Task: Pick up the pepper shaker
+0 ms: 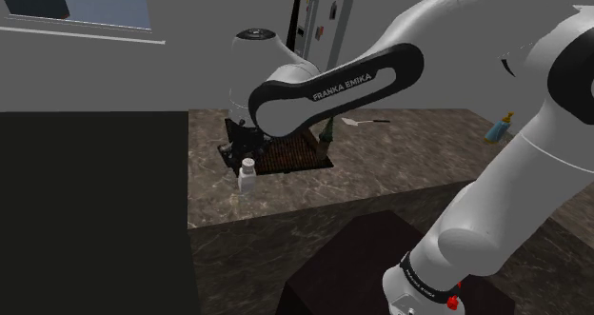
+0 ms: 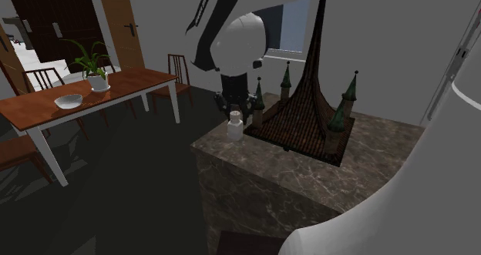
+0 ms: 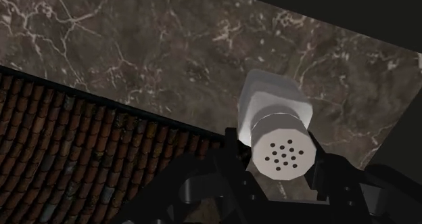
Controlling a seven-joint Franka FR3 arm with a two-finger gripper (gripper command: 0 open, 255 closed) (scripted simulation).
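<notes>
I cannot tell whether my jaws clasp it or merely flank it. My gripper point(image 2: 233, 105) sits low over the white pepper shaker point(image 2: 234, 127), which stands upright on the brown marble counter point(image 2: 262, 159), near its corner. Just beside the shaker and close by me rises a tiled-roof model point(image 2: 308, 115) with dark green spires. Farther along the counter lie a small utensil point(image 1: 366, 121) and a blue bottle point(image 1: 499, 128). Across the dark floor stands a wooden dining table point(image 2: 139, 84) bearing a bowl point(image 2: 68, 101) and a potted plant point(image 2: 94, 70).
</notes>
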